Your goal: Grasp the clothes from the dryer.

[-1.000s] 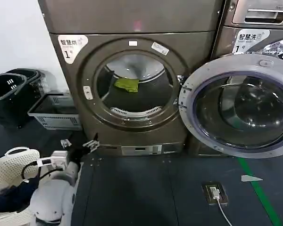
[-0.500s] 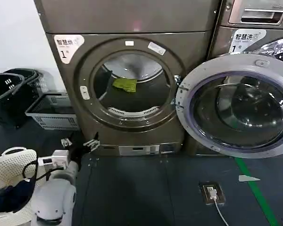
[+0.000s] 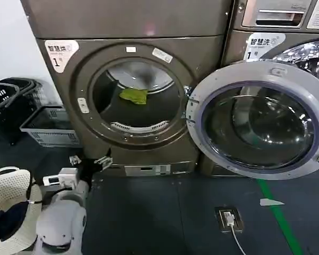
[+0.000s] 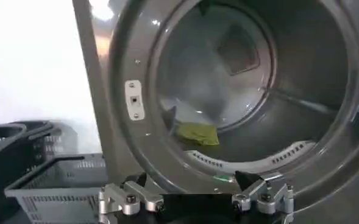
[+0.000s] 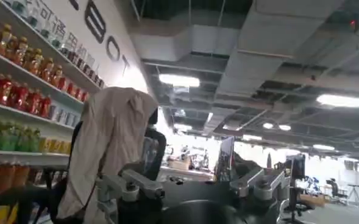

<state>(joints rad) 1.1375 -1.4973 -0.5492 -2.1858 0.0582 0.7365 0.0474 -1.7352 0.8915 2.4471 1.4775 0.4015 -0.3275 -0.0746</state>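
Observation:
The dryer [image 3: 64, 90] stands in front of me with its round door [image 3: 255, 119] swung open to the right. The clothes [image 3: 133, 95], a small yellow-green piece, lie on the back part of the steel drum floor, also seen as the clothes [image 4: 197, 134] through the porthole. My left gripper [image 3: 90, 161] hangs low by the dryer's lower left front, well short of the opening. In its wrist view the left gripper [image 4: 191, 182] is open with nothing between its fingers. My right gripper [image 5: 194, 182] is open too, held away from the dryer and facing the room.
Black baskets [image 3: 5, 103] and a grey crate [image 3: 48, 126] sit on the floor left of the dryer. A white mesh basket [image 3: 13, 186] with dark fabric is beside my left arm. A floor socket [image 3: 227, 218] and green line [image 3: 279, 226] lie right.
The dryer, door and baskets have slid leftward in the head view and look slightly nearer. The left gripper keeps its low place before the dryer; the clothes have not moved in the drum.

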